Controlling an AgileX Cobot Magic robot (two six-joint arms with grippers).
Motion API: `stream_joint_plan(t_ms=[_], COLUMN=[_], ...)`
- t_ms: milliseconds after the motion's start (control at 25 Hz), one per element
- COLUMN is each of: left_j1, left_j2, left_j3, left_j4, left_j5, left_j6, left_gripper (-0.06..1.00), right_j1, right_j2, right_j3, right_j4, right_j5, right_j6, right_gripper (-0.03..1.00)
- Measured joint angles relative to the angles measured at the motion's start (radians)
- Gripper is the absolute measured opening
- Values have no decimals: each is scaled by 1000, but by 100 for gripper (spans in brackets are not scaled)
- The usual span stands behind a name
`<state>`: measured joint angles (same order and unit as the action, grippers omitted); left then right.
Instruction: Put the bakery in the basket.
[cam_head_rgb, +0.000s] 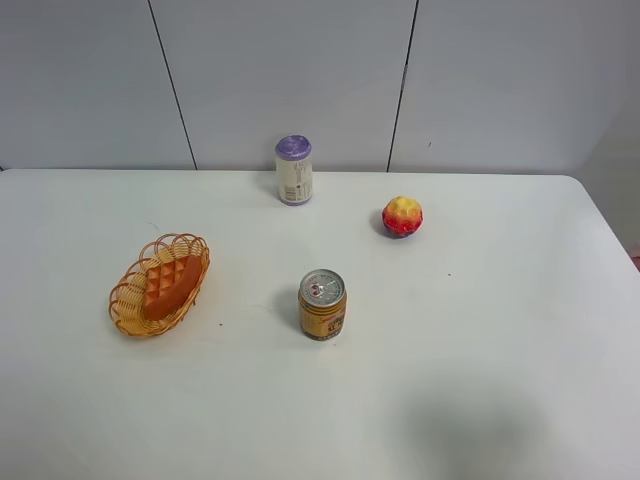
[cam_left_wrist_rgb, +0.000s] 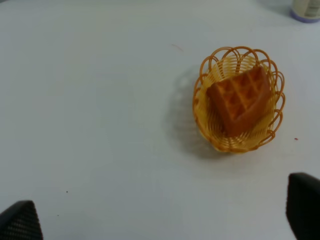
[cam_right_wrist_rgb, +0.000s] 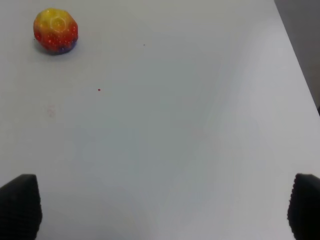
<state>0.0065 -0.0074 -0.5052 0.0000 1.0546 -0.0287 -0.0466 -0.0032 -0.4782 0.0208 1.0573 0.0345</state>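
Task appears complete: the bakery (cam_head_rgb: 171, 284) lies inside the basket (cam_head_rgb: 124, 305), left of frame; left gripper (cam_left_wrist_rgb: 160, 220) and right gripper (cam_right_wrist_rgb: 165, 210) fingers apart, empty

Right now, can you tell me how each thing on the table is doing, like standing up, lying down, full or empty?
basket: resting on the table, holds the waffle slice.
waffle slice: lying flat inside the basket.
gold can: standing upright, top sealed.
purple-lidded bottle: standing upright, lid on.
red-and-yellow ball: resting on the table, alone.
left gripper: jaws wide open, holding nothing.
right gripper: jaws wide open, holding nothing.
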Motion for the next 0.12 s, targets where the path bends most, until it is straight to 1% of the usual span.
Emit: stream_joint_plan(t_ms=[120], left_j1=[0], left_j2=[0], left_j3=[0], left_j4=[0], left_j5=[0], left_j6=[0], left_gripper=[99], right_j1=[0], right_j2=[0], right_j3=[0], right_j4=[0], right_j5=[0], right_j6=[0], right_gripper=[99])
